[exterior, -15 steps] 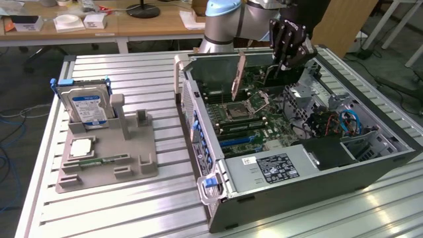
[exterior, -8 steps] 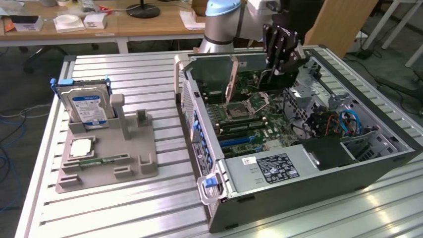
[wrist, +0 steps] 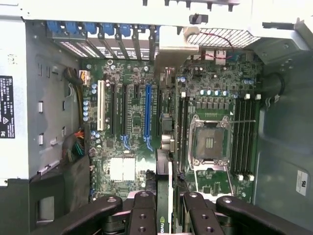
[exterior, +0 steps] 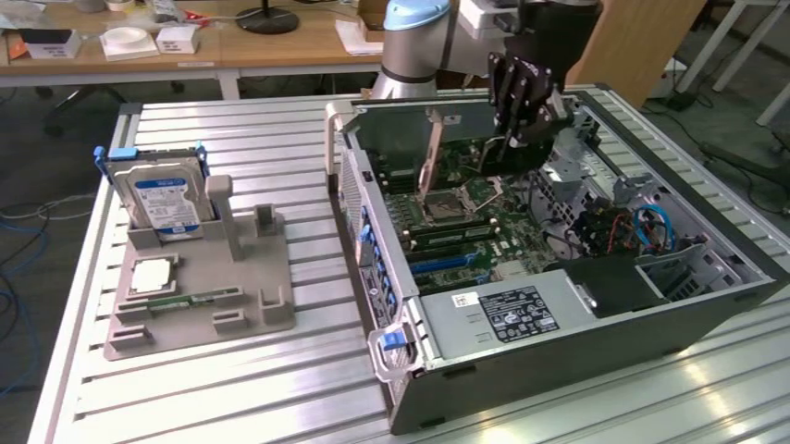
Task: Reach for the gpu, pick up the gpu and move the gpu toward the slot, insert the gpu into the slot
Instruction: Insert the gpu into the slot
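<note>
My gripper [exterior: 528, 118] hangs inside the open computer case [exterior: 691, 305], shut on the gpu [exterior: 435, 153]. The gpu is held on edge above the green motherboard [exterior: 463, 236], with its metal end bracket toward the case's slotted rear wall. In the wrist view the gpu [wrist: 165, 147] runs as a thin dark strip from between my two black fingers [wrist: 143, 211] up to its bracket. The long blue slot [wrist: 147, 115] lies on the board just beside that strip, on the side away from the CPU socket [wrist: 211, 142]. The card is clear of the board and touches no slot.
The case lies on its side on the slatted metal table [exterior: 247, 379], with the power supply [exterior: 506, 314] at its near end and cables at the exterior view's right. A grey holder [exterior: 198, 287] with a blue-labelled hard drive [exterior: 166, 199] stands at the exterior view's left.
</note>
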You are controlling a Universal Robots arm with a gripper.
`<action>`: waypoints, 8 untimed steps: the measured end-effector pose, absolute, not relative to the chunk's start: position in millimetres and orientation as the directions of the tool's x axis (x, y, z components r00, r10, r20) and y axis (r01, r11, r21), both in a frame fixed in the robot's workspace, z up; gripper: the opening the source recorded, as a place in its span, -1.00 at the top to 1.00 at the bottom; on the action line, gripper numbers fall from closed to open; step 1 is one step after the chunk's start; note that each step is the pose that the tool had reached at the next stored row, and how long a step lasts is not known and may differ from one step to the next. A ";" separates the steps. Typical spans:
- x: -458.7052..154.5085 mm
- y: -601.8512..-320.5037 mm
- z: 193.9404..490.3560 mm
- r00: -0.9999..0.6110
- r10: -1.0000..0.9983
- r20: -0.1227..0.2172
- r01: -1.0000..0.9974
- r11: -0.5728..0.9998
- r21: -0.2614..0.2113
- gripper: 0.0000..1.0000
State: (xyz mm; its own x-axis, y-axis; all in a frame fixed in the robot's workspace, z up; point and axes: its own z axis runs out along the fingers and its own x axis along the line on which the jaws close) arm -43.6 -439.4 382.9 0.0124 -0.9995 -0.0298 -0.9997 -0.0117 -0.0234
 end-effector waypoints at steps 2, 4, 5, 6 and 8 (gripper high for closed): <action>-43.7 -439.4 379.3 0.012 -0.999 -0.030 -1.000 -0.012 -0.023 0.47; -44.0 -440.3 375.8 0.012 -0.999 -0.029 -1.000 -0.012 -0.024 0.47; -44.1 -440.3 374.4 0.012 -0.999 -0.029 -1.000 -0.012 -0.023 0.47; -44.0 -440.3 373.5 0.013 -1.000 -0.029 -1.000 -0.012 -0.023 0.47; -45.6 -441.0 371.0 0.012 -1.000 -0.029 -1.000 -0.012 -0.023 0.47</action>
